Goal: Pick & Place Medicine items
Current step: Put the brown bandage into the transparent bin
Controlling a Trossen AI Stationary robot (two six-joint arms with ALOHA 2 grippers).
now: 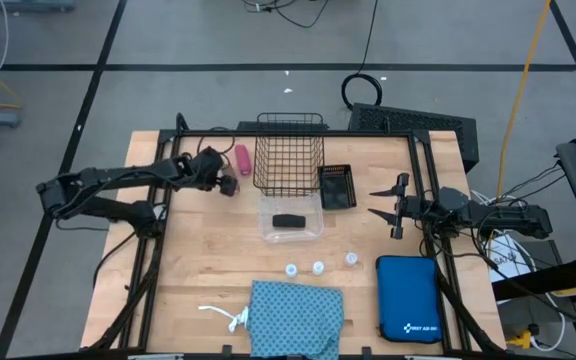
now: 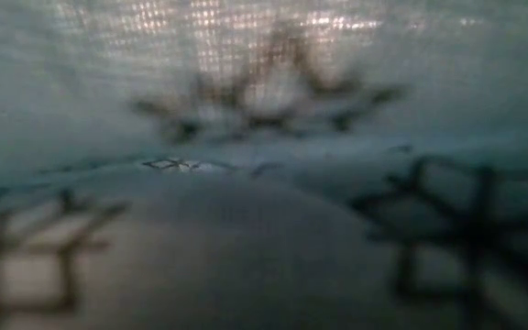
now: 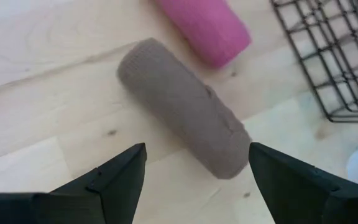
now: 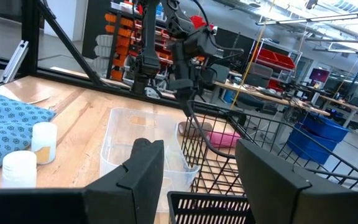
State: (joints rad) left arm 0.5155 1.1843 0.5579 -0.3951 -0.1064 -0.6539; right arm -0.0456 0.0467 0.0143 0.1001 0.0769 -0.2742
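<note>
The brown roll lies on its side on the wood, with the pink roll just past it; the pink roll sits left of the wire basket. My left gripper hovers open over the brown roll, one finger on each side of its near end, apart from it. Three white-capped vials stand near the table's front. The teal cloth lies flat at the near edge, its white string to its left. My right gripper waits open right of the black tray.
A wire basket stands at the far middle, with a small black tray on its right. A clear tub in front holds a dark item. The blue zip case lies near right. The teal cloth fills the low view.
</note>
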